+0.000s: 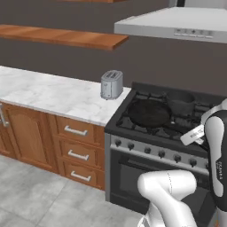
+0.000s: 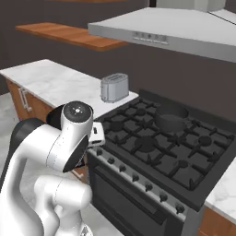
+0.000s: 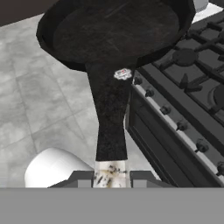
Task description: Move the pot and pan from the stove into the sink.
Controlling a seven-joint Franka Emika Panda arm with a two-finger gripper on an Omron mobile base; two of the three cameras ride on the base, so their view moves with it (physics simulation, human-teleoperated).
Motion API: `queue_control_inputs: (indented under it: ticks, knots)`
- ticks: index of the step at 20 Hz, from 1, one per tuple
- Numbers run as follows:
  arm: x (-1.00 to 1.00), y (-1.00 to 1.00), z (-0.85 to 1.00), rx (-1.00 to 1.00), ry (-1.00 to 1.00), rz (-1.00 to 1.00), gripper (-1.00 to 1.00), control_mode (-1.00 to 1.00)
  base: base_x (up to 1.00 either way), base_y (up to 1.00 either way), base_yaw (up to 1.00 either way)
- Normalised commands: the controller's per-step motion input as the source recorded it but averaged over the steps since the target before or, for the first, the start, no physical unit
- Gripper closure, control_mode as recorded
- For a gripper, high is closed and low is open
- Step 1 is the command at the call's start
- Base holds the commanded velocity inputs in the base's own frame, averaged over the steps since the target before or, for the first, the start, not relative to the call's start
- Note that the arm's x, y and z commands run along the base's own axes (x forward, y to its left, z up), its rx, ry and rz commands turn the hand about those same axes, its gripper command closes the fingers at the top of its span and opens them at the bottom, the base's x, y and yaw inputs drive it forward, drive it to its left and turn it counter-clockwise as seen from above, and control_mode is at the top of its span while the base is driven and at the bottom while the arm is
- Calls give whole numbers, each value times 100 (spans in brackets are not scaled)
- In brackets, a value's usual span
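Gripper [image 3: 111, 176] jaws are closed on the end of the pan's [image 3: 116, 30] long handle. The pan hangs level in the grip, clear of the grates. In the hand view most of it sits out past the front edge of the stove [image 3: 188, 87], over the floor. So the first carry looks under way, but nothing has reached the sink yet.

Farther off, the pot [image 2: 170, 117] stands untouched on a burner near the stove's back edge, well apart from the gripper. It is left for a second trip.

From the right base view the arm's own wrist blocks the stove's front left corner. The pan's far rim is cut off at the top of the hand view. I cannot tell where the sink lies.
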Motion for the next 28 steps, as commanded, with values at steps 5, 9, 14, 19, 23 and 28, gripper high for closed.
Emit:
queue_control_inputs:
  ticks: [5, 9, 14, 19, 23, 28]
  knots:
    - [0, 0, 0, 0, 0, 0, 100, 100, -24, -8, 45]
    - [0, 0, 0, 0, 0, 0, 100, 100, -24, -8, 46]
    - [0, 0, 0, 0, 0, 0, 100, 100, -23, -8, 46]
    - [0, 0, 0, 0, 0, 0, 100, 100, -23, -8, 46]
    - [0, 0, 0, 0, 0, 0, 100, 100, -22, -7, 46]
    - [0, 0, 0, 0, 0, 0, 100, 100, -20, -5, 47]
